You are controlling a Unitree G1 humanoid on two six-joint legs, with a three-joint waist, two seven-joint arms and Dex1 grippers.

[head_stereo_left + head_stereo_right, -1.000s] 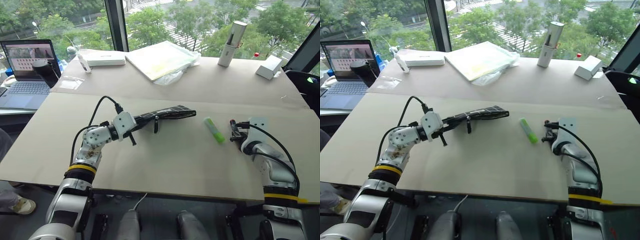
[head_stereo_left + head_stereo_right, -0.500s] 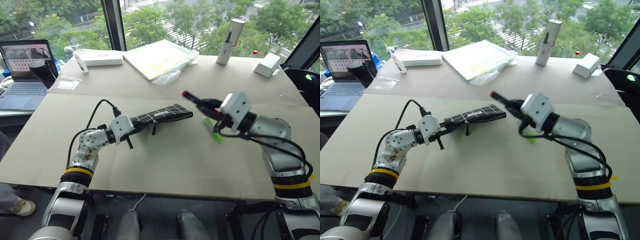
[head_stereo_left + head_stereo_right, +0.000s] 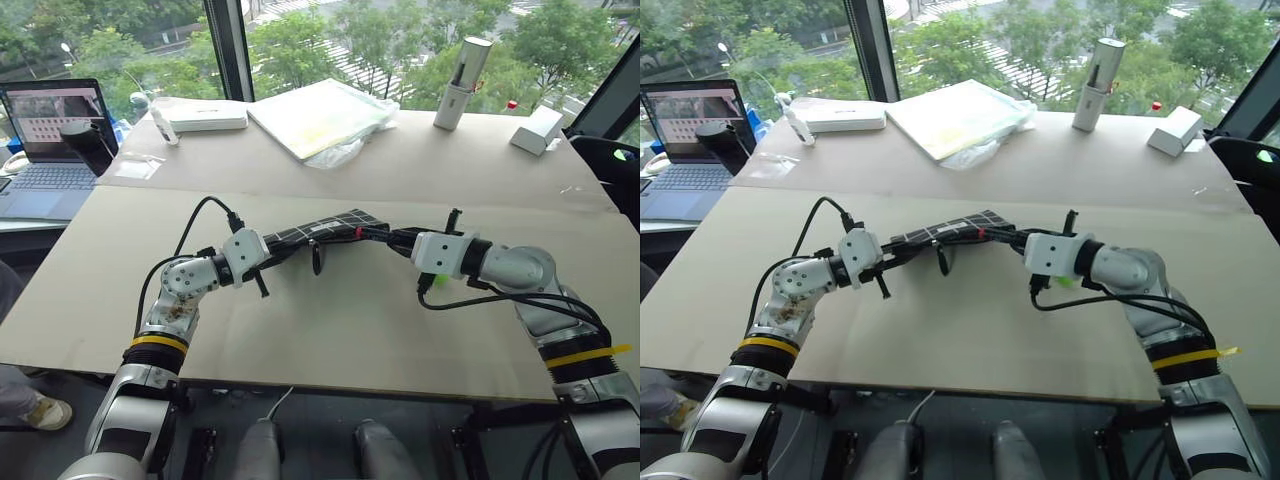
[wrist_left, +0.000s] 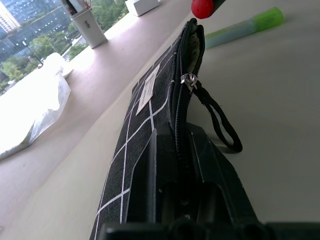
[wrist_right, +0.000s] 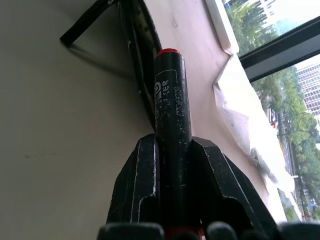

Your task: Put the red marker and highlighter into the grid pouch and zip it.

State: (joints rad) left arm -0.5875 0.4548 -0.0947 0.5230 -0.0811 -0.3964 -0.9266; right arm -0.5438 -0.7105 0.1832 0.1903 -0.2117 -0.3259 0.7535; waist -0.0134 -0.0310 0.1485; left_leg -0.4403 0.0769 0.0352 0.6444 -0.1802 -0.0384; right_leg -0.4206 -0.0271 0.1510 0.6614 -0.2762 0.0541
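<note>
Right gripper (image 5: 172,165) clenches red marker (image 5: 170,105), tip at grid pouch (image 3: 330,229) mouth; left gripper (image 3: 268,255) pinches pouch.

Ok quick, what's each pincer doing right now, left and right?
Left pincer: closed on the grid pouch, holding it by one end.
Right pincer: closed on the red marker, its red end at the pouch's open end.

Near the middle of the tabletop (image 3: 330,330) the grid pouch (image 3: 325,229) lies crosswise, the red marker (image 3: 378,235) at its right end and the highlighter (image 4: 240,29) just right of that – while the laptop (image 3: 52,135) sits off the far-left corner.
</note>
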